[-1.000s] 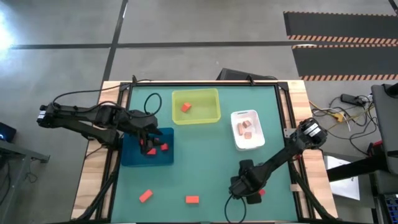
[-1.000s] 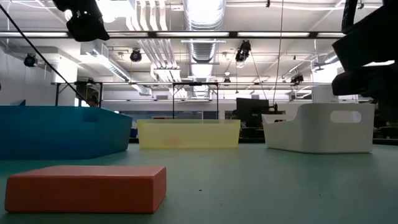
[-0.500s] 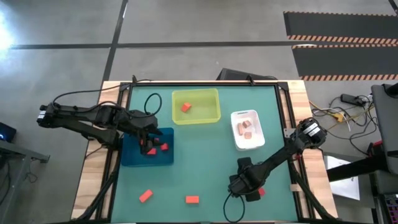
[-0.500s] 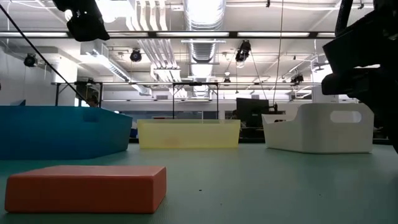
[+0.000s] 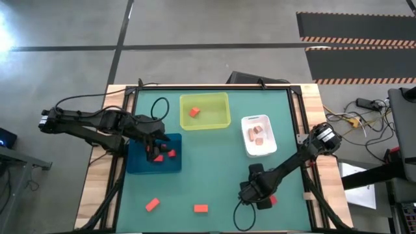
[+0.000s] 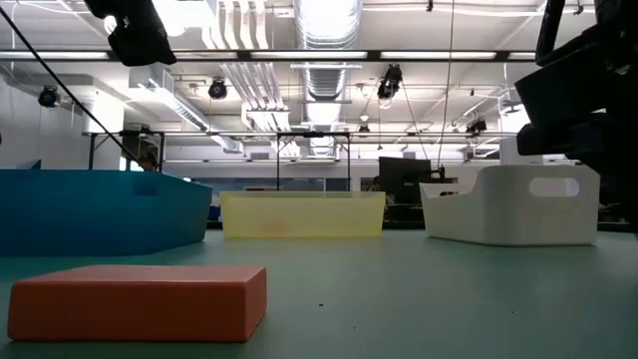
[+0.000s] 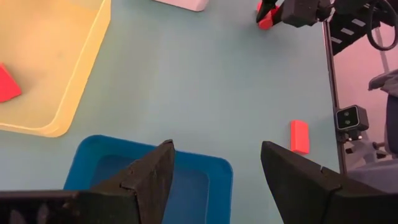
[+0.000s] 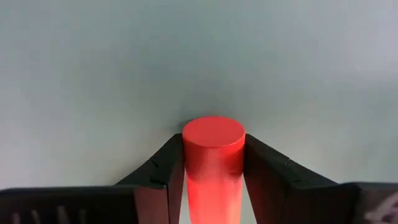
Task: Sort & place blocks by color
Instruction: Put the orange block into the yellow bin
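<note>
Sorting is partly done: blocks already lie in the blue tray (image 5: pixel 136 164), yellow tray (image 5: pixel 205 122) and white tray (image 5: pixel 259 151). Two red blocks (image 5: pixel 152 205) remain on the bench (image 5: pixel 214 169). Right tool (image 5: pixel 260 199) clamps a red cylinder (image 8: pixel 212 155); left tool (image 5: pixel 158 144) hangs open over blue.

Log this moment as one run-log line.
left gripper: open over blue plastic tray | right gripper: shut on red wooden cylinder block, on green table mat

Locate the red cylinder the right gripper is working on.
The red cylinder sits between the right gripper's fingers, low on the green mat's right side in the high view, below the white tray.
</note>
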Available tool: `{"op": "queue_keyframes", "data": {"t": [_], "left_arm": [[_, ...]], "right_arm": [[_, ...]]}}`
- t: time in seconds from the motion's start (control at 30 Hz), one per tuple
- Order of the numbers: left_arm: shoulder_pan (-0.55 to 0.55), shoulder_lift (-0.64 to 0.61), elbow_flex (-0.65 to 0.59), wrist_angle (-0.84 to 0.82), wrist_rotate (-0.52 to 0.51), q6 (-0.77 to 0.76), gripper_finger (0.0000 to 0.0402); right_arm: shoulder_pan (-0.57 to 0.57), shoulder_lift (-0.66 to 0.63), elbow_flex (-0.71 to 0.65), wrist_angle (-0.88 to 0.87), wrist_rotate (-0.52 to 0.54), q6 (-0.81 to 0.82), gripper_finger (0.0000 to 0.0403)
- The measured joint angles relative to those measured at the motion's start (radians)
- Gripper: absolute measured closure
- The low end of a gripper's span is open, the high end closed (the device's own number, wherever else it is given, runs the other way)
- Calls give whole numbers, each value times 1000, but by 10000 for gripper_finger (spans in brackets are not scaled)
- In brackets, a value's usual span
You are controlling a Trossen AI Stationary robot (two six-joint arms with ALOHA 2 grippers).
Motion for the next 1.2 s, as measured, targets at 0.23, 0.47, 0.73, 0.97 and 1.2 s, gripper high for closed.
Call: {"op": "queue_keyframes", "data": {"t": [0.23, 0.47, 0.73, 0.97, 1.2], "left_arm": [[0, 0, 0, 1, 0, 3, 178], [0, 0, 0, 12, 0, 31, 178], [0, 0, 0, 12, 0, 36, 178], [0, 0, 0, 12, -1, 49, 178], [0, 5, 1, 47, -1, 49, 178]], "right_arm": [[-50, -1, 112, -131, 2, 23, 277], [-193, -1, 352, -245, 10, 68, 281], [-455, -1, 536, -251, 21, 217, 280], [-687, -1, 654, -235, 23, 313, 279], [-844, 58, 782, -236, 22, 311, 278]]}}
